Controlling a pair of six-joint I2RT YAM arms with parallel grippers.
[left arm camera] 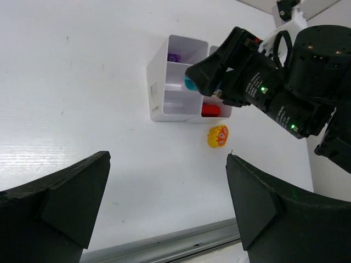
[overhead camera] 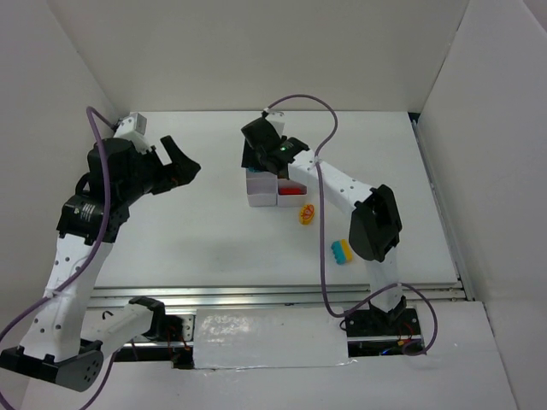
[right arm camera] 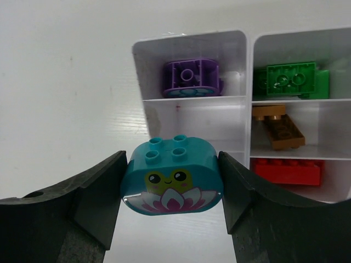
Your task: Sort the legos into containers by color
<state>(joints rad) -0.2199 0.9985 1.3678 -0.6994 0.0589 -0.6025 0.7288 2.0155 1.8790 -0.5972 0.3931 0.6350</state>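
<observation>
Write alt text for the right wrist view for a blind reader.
The right gripper clamps a rounded teal plastic brick with a printed frog face over the white plastic divided container. Its cells hold a purple brick, a green brick, an orange-brown brick and a red brick.

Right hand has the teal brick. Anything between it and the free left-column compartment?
Nothing visible. The teal brick, gripped in the right hand, hangs over the left column of the containers. The middle compartment shows bare, and the purple brick sits one compartment beyond.

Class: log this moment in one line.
right end effector: shut on teal brick, above containers | left end effector: open | yellow brick: on table
</observation>
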